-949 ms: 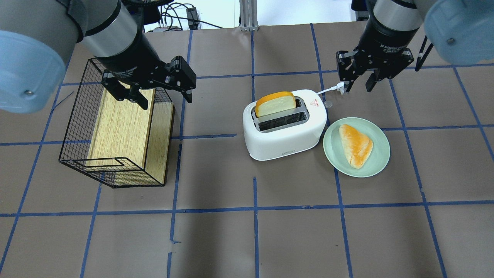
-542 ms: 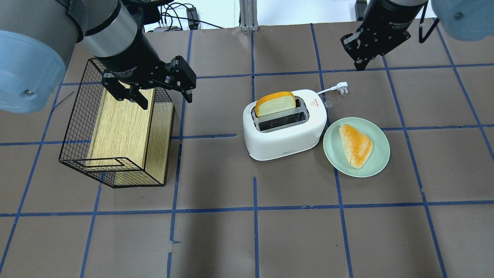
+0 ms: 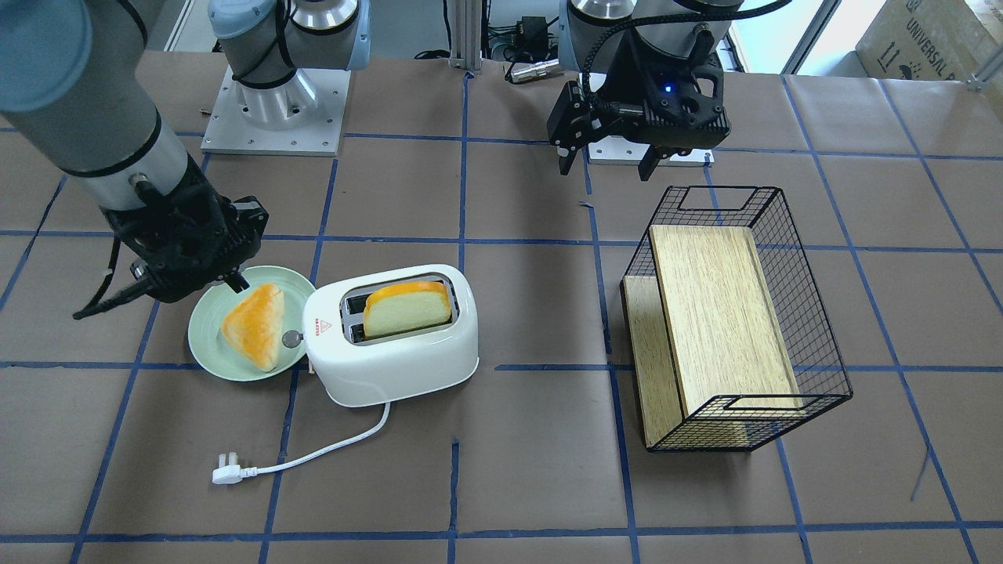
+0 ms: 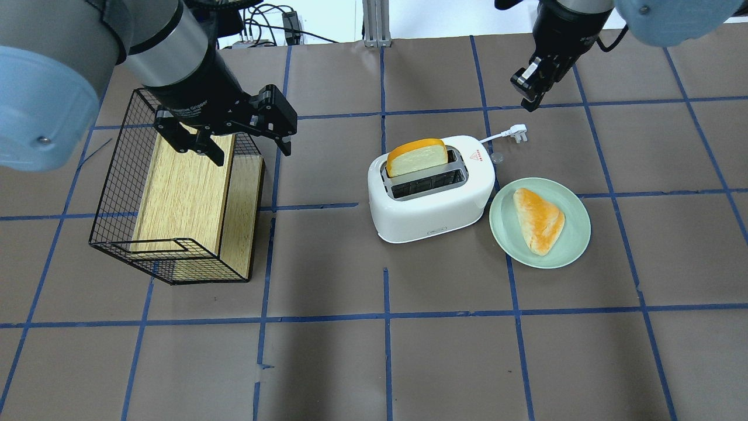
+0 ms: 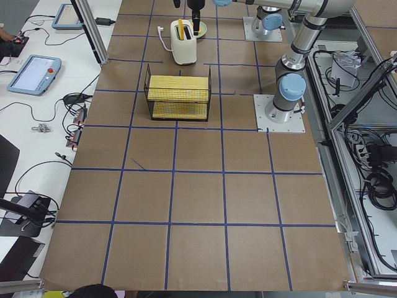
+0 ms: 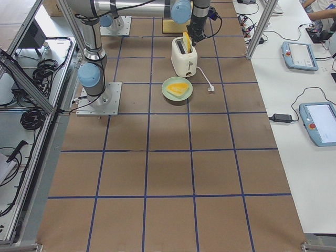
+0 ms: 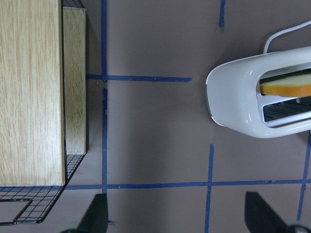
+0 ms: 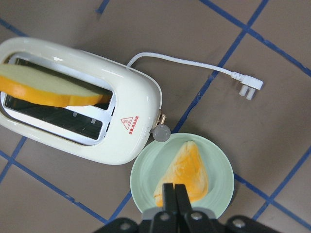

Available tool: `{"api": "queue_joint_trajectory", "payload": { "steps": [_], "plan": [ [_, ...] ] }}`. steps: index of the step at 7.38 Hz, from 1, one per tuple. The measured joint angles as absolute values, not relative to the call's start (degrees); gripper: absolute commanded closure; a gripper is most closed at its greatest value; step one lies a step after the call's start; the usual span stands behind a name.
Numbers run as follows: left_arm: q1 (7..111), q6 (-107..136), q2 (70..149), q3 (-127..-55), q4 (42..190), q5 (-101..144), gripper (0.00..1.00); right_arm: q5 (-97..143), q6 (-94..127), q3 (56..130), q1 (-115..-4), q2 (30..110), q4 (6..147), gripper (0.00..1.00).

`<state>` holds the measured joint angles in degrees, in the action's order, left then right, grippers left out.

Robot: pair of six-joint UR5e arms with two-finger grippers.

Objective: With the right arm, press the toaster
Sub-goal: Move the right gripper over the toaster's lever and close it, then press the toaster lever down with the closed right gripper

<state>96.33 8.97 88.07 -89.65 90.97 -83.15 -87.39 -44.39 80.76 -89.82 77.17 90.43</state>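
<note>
Overhead view; 12 o'clock = away from robot.

- Toaster (image 4: pixel 432 204) stands upright near mid-worktop (image 4: pixel 350 362), long side running 9 to 3.
- One slice (image 4: pixel 418 158) sits tall in the far slot; the near slot is empty.
- Knob (image 4: pixel 497 158) is small, grey and round, on the 3 o'clock end face. With the slice this high, it reads as not yet pressed.
- Plug (image 4: pixel 517 133) lies loose at the toaster's 1 o'clock.
- Green plate (image 4: pixel 502 234) with a bread wedge (image 4: pixel 539 219) sits just beside the toaster at its 4 o'clock.
- Right tool (image 4: pixel 529 88) is at the toaster's 1 o'clock, raised and touching nothing. Its fingers (image 8: pixel 169 196) are pinched together on nothing. Its own camera looks down on the knob and plate.
- Left tool (image 4: pixel 251 152) is at 9 o'clock, spread wide and empty, over the wire basket (image 4: pixel 117 193).

Handling, my guess:
- The shell is light, hollow plastic, smooth and slippery, so it is likely to skid or tip if shoved sideways.
- The knob is the only sensible contact point. It is small, probably sprung, and easy to slide off.
- Set the clenched fingertips on top of the knob and push straight down.
- The plate rim sits close under the knob, so there is little room.
</note>
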Motion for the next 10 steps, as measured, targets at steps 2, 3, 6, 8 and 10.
{"api": "queue_joint_trajectory", "payload": {
  "steps": [2,3,6,8,10],
  "plan": [
    [96.33,8.96,88.07,-89.65,90.97,-83.14,0.0,-87.77,-60.3,81.73,-90.05,74.59,91.56,0.86],
    [96.33,8.97,88.07,-89.64,90.97,-83.14,0.0,-87.86,-67.59,82.84,-90.07,74.0,93.34,0.86],
    [96.33,8.96,88.07,-89.63,90.97,-83.14,0.0,-88.2,-81.93,91.34,-90.04,74.2,104.41,0.85],
    [96.33,8.96,88.07,-89.63,90.97,-83.14,0.0,-88.9,-87.17,94.96,-90.08,74.33,109.78,0.85],
    [96.33,8.97,88.07,-89.61,90.97,-83.14,0.0,-89.07,-88.45,97.34,-90.15,74.47,113.18,0.84]
  ]
}}
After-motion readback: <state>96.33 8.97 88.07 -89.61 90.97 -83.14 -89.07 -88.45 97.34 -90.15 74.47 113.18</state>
